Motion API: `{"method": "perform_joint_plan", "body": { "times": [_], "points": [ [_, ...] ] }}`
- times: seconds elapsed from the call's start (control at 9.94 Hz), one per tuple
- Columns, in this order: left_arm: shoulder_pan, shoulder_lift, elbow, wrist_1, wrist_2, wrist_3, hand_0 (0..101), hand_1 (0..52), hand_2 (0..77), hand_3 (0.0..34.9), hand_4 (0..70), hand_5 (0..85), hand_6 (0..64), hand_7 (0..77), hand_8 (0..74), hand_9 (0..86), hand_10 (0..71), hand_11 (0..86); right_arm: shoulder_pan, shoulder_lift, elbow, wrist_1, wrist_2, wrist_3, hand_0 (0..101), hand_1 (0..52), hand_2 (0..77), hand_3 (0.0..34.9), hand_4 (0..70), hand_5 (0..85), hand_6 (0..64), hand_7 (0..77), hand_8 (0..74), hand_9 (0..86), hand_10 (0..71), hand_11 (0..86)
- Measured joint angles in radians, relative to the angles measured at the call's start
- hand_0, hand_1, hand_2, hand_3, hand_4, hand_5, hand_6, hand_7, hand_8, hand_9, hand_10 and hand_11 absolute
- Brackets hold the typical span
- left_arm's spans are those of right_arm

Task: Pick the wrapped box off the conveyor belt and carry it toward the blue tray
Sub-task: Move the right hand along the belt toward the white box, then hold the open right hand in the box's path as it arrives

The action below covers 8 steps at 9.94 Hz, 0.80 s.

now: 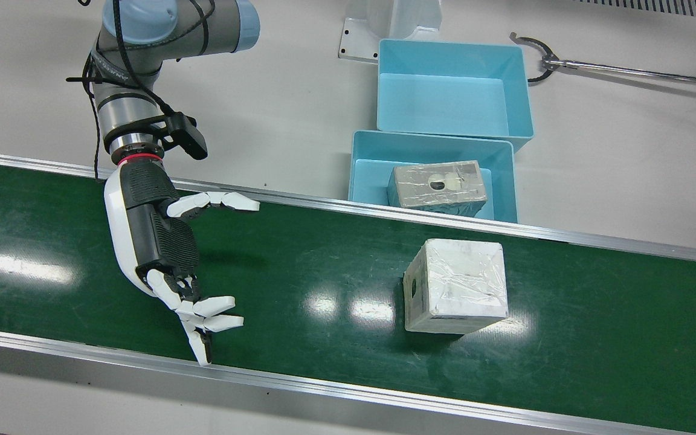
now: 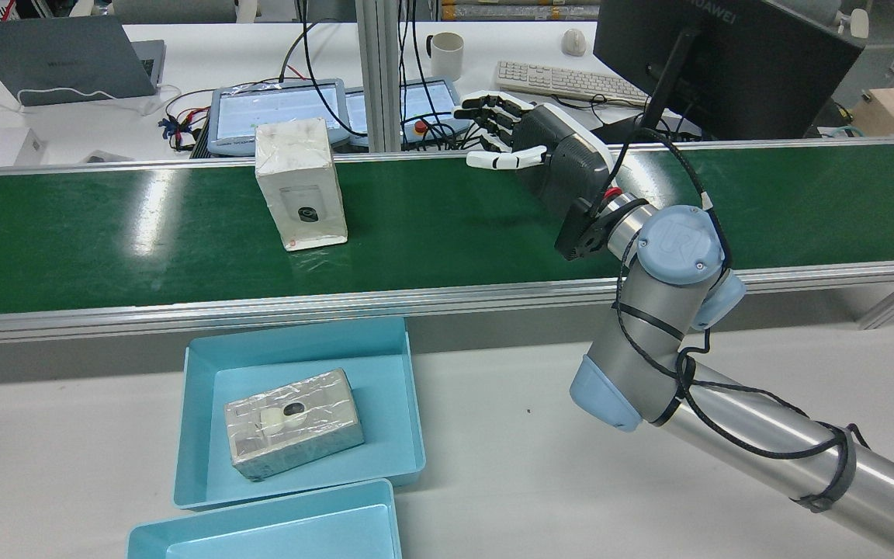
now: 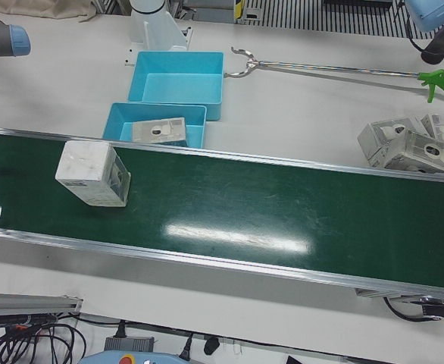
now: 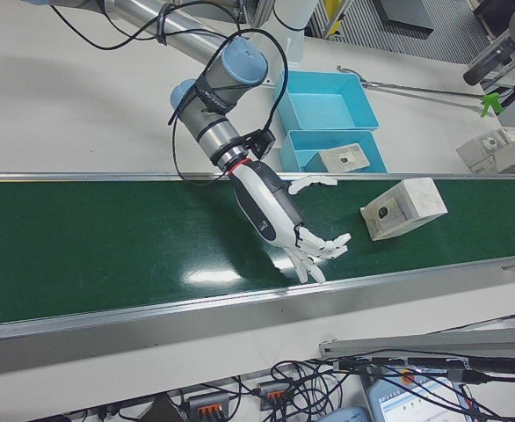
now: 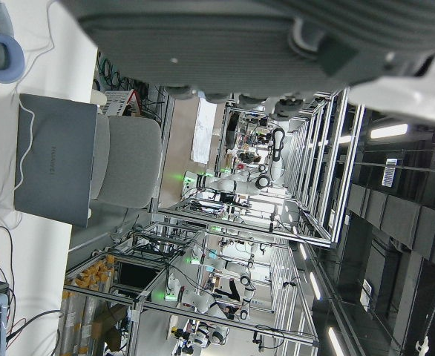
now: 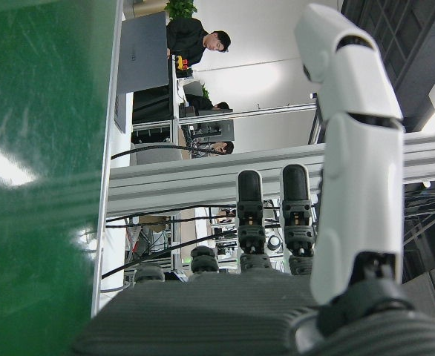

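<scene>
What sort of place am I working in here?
Probably a robotics lab or test station: a green conveyor belt runs beside blue trays, and desks behind it hold a laptop, keyboard and monitor.

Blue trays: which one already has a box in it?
The blue tray nearest the conveyor belt: a foil-wrapped box lies flat inside. The far blue tray behind it holds nothing.

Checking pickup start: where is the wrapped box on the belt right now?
In the front view, the wrapped box sits on the green conveyor belt, right of the open right hand, just below the nearer blue tray.
</scene>
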Motion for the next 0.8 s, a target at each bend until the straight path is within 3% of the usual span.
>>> {"method": "perform_joint_plan", "body": {
  "times": [0.2, 0.3, 0.5, 0.6, 0.7, 0.8],
  "points": [
    [0.0, 0.0, 0.0, 0.0, 0.0, 0.0, 0, 0.0, 0.5, 0.0, 0.0, 1.1, 0.0, 0.0, 0.0, 0.0, 0.5, 0.0, -0.001, 0.005, -0.03, 0.036, -0.002, -0.006, 48, 15.8, 22.9, 13.1, 17.5, 32.2, 8.7, 27.8, 1.1, 7.1, 0.0, 1.1],
    [0.0, 0.0, 0.0, 0.0, 0.0, 0.0, 0, 0.0, 0.5, 0.0, 0.0, 1.1, 0.0, 0.0, 0.0, 0.0, 0.5, 0.0, -0.002, 0.006, -0.037, 0.046, -0.004, -0.009, 48, 15.8, 22.9, 13.1, 18.0, 31.6, 8.2, 25.1, 1.1, 7.1, 0.0, 1.1],
    [0.0, 0.0, 0.0, 0.0, 0.0, 0.0, 0, 0.0, 0.5, 0.0, 0.0, 0.5, 0.0, 0.0, 0.0, 0.0, 0.0, 0.0, -0.002, 0.006, -0.04, 0.053, -0.007, -0.011, 48, 15.8, 20.7, 14.5, 16.4, 31.6, 8.2, 26.7, 1.1, 7.1, 0.0, 1.1],
    [0.0, 0.0, 0.0, 0.0, 0.0, 0.0, 0, 0.0, 0.5, 0.0, 0.0, 0.5, 0.0, 0.5, 0.0, 0.0, 0.0, 0.0, -0.002, 0.007, -0.038, 0.054, -0.008, -0.012, 48, 10.4, 5.5, 14.4, 16.4, 30.0, 8.2, 25.6, 1.1, 7.1, 0.0, 1.1],
    [0.0, 0.0, 0.0, 0.0, 0.0, 0.0, 0, 0.0, 0.5, 0.0, 0.0, 0.5, 0.0, 0.5, 0.0, 0.0, 0.0, 0.0, -0.002, 0.007, -0.035, 0.054, -0.01, -0.013, 48, 10.4, 13.1, 14.5, 16.9, 31.1, 8.2, 25.6, 1.1, 5.4, 0.0, 1.1],
    [0.0, 0.0, 0.0, 0.0, 0.0, 0.0, 0, 0.0, 0.5, 0.0, 0.0, 0.5, 0.0, 0.5, 0.0, 0.0, 0.0, 0.0, -0.003, 0.007, -0.032, 0.054, -0.012, -0.016, 48, 10.4, 13.1, 14.5, 16.9, 31.1, 7.6, 25.6, 1.1, 5.4, 0.0, 1.1]
  ]
}}
